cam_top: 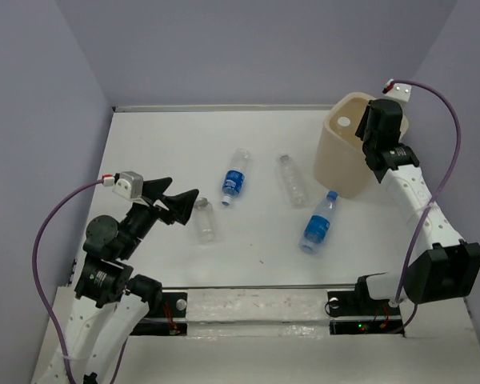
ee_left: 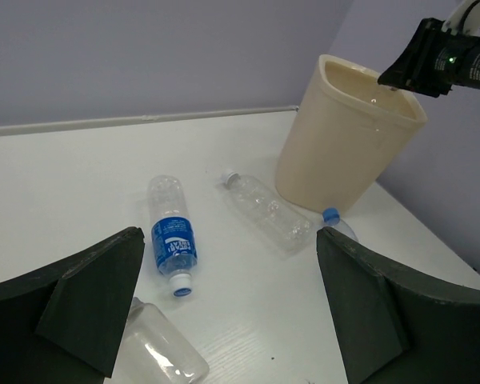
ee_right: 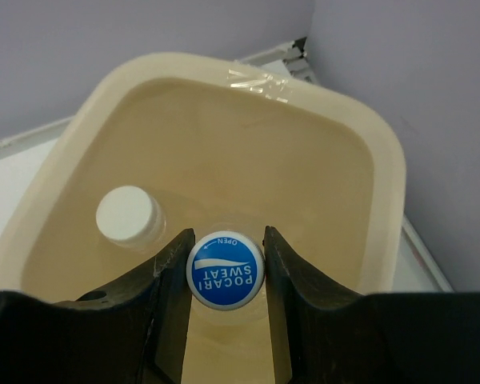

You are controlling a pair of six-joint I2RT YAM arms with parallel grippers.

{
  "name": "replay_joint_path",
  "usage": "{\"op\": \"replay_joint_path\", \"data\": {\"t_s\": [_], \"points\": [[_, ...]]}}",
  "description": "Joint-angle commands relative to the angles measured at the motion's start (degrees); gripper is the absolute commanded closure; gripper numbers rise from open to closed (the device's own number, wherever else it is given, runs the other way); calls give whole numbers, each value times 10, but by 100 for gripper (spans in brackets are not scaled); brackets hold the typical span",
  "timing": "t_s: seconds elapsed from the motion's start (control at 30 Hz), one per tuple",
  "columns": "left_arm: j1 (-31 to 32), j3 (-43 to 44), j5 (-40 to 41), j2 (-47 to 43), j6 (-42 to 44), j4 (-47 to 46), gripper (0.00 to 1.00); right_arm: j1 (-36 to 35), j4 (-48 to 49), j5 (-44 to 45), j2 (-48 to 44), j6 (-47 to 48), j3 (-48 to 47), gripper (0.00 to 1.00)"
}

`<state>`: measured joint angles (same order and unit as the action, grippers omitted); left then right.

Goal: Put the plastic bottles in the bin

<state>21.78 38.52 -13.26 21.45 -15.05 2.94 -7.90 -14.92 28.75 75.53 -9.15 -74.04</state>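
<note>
Right claw (ee_right: 226,244) clamps a blue-capped bottle (ee_right: 224,274) hanging into the bin (ee_right: 390,184) (left claw (cam_top: 182,194) spread wide)

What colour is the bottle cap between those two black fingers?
The cap is blue with white lettering; right wrist view.

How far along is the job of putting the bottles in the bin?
Done: one white-capped bottle sits inside the bin. In hand: the right hand grips a blue-capped bottle over the bin's opening. Left: two blue-labelled bottles and two clear bottles lie on the table; the left hand is open near one.
</note>
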Motion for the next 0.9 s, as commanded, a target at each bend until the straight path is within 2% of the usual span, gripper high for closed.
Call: {"op": "replay_joint_path", "data": {"t_s": [0.0,0.13,0.2,0.23,0.3,0.43,0.6,0.63,0.7,0.73,0.8,0.87], "points": [[1,16,-1,8,7,-17,1,15,4,-65,26,-51,13,100],[-1,16,-1,10,6,-16,1,20,5,-57,37,-63,27,93],[-1,16,-3,10,6,-17,1,20,6,-42,38,-66,29,68],[-1,16,-3,12,6,-17,1,20,5,-40,33,-66,29,38],[-1,16,-4,16,6,-17,1,20,5,-42,21,-65,23,18],[-2,15,-11,20,5,-21,1,20,3,-95,-28,-48,-7,6],[-11,10,-14,24,-2,-25,1,-18,9,-175,-78,-59,-10,3],[-13,10,-15,25,-2,-25,1,-32,9,-176,-82,-61,-4,3],[-15,10,-14,30,-5,-25,1,-114,13,-165,-86,-61,7,3],[-17,11,-13,31,-6,-25,1,-114,17,-161,-83,-61,11,3],[-21,12,-8,34,-7,-25,1,-198,42,-140,-65,-68,15,3],[-24,13,-2,33,-8,-24,1,-214,54,-135,-40,-71,10,3]]}}
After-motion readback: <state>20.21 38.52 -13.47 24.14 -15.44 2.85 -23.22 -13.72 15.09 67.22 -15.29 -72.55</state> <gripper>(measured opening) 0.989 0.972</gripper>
